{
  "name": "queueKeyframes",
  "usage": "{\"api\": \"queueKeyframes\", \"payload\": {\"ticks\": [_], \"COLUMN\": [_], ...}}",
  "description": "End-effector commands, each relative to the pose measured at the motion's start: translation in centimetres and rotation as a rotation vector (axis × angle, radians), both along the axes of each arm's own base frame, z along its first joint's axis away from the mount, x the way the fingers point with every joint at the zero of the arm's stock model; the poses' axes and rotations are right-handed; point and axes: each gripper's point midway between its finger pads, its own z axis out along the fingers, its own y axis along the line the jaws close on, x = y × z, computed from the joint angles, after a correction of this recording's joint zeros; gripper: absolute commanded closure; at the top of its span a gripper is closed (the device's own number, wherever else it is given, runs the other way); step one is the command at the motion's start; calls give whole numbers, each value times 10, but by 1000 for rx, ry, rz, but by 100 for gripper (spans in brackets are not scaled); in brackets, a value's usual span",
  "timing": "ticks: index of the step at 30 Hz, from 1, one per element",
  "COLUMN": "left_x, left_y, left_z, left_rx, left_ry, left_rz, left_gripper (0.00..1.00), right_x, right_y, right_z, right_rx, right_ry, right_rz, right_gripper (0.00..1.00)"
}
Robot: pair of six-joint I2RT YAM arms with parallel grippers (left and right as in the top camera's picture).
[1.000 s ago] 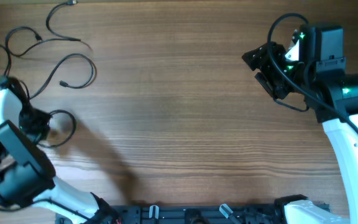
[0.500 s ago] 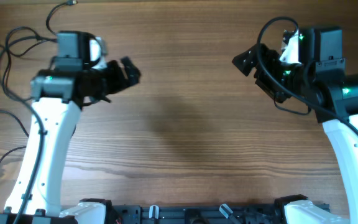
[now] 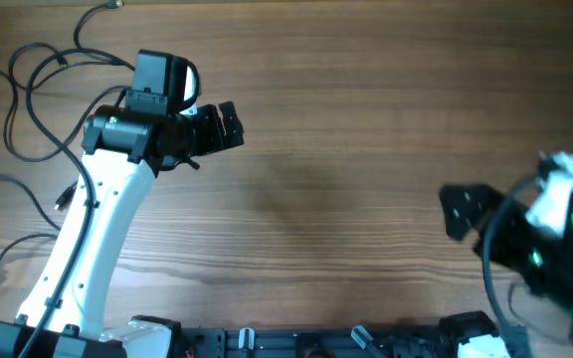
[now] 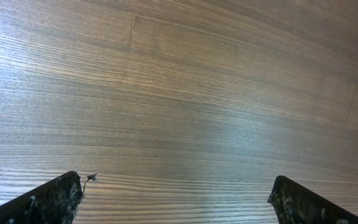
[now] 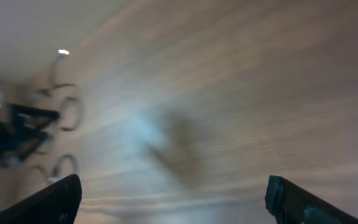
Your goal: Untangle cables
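We note left gripper risen from left edge, no longer shut: jaws wide, empty, above table. Right gripper swung from upper right to lower right, wide, empty. Cables released upper left, strands crossing; likely another grab needed.

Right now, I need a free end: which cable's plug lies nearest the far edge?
The top-left cable; its pale plug sits at the far edge, beyond the others.
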Motion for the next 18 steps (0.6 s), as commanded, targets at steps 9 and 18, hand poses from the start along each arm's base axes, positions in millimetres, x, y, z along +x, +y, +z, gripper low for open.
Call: {"api": "queueKeyframes", "payload": {"ticks": [9,18], "left_x": [-1,-1], "left_y": [1,1], "left_z": [-4,-4], "left_rx": [19,19], "left_ry": [5,5], "left_rz": [-8,-8], "left_gripper": [0,0], "right_x": [-21,-22], "right_y": [-26,-27], "right_z": [-1,-2], "right_rx": [21,26], "right_ry": [9,17], "right_rz": [-205,-212], "right_gripper": [0,0]}}
